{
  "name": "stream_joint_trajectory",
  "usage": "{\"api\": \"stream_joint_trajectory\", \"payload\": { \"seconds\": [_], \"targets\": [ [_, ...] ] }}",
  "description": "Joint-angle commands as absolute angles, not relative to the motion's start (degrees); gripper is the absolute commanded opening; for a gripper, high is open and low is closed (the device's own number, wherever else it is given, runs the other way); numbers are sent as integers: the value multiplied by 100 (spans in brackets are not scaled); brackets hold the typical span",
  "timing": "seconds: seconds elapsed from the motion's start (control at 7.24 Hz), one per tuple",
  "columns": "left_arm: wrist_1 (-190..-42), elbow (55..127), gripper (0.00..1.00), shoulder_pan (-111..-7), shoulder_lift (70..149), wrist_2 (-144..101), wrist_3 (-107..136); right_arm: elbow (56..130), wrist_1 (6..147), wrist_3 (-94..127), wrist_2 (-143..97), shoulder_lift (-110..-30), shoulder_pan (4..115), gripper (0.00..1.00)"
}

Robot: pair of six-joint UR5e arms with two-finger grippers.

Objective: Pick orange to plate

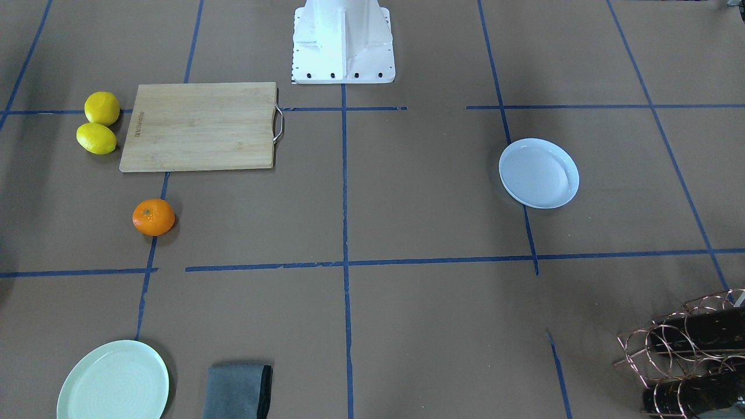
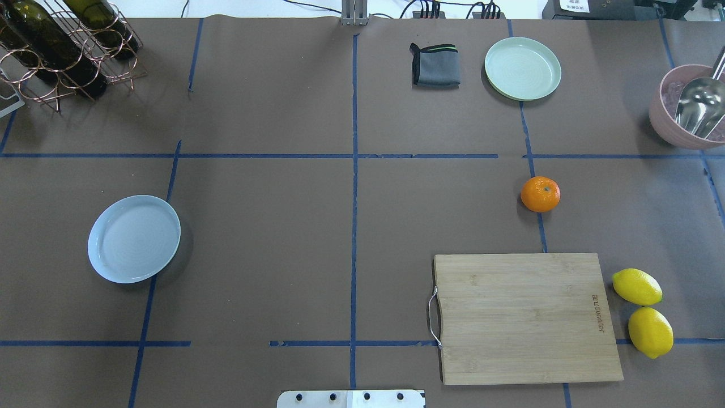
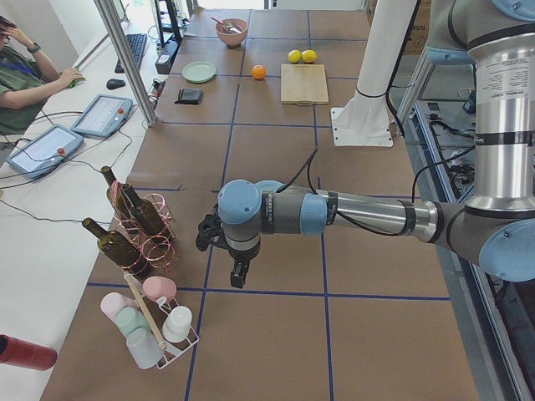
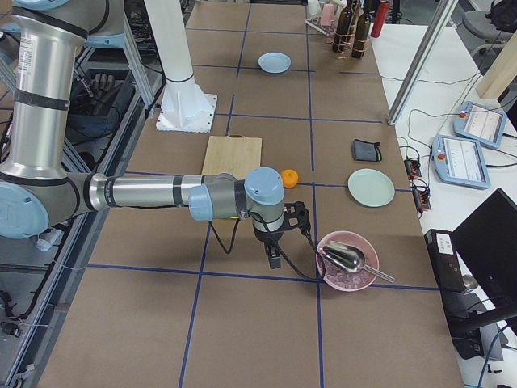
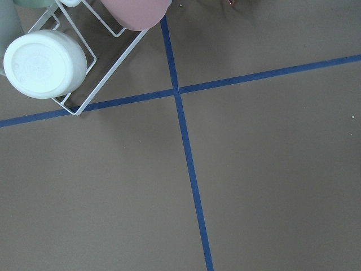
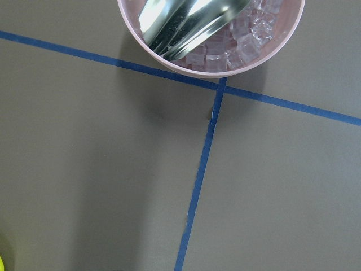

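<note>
The orange (image 2: 540, 194) rests on the brown table, just beyond the cutting board's far corner; it also shows as the orange (image 1: 153, 217) and, past the right arm, the orange (image 4: 290, 179). The bluish-white plate (image 2: 134, 238) lies empty on the table's other half, far from the fruit, and shows again as the plate (image 1: 539, 173). My left gripper (image 3: 238, 276) hangs over bare table beside the bottle rack. My right gripper (image 4: 275, 257) hangs next to the pink bowl. Both show only in the side views, so I cannot tell whether they are open or shut.
A wooden cutting board (image 2: 527, 317) lies near two lemons (image 2: 643, 311). A mint-green plate (image 2: 522, 68) and a grey cloth (image 2: 435, 65) sit at the far edge. The pink bowl (image 2: 682, 107) holds ice and a metal scoop. A wine rack (image 2: 56, 51) and a cup rack (image 3: 155, 326) stand on the left.
</note>
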State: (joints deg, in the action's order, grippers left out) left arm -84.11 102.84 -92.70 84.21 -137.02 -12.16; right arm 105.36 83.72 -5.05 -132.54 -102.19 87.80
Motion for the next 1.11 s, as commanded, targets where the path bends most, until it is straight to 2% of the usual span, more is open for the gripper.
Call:
{"api": "stream_joint_trajectory", "payload": {
  "seconds": [0.0, 0.41, 0.55, 0.69, 0.97],
  "targets": [
    [-8411, 10379, 100, -9264, 8420, -13693, -1222, 10451, 8314, -510, -13254, -10265, 8780, 100],
    [-8463, 10555, 100, -9238, 8472, -13746, -1230, 10153, 8314, -519, -13236, -10327, 8780, 100],
    [-8507, 10564, 100, -9194, 8664, -13703, -1213, 10117, 8297, -579, -13219, -10327, 8780, 100],
    [-8838, 10225, 100, -9193, 9310, -13685, -1178, 10108, 8297, -597, -13219, -10318, 8780, 100],
    [-9715, 10091, 100, -9299, 9544, -13667, -1152, 10125, 8297, -589, -13245, -10301, 8780, 100]
  ]
}}
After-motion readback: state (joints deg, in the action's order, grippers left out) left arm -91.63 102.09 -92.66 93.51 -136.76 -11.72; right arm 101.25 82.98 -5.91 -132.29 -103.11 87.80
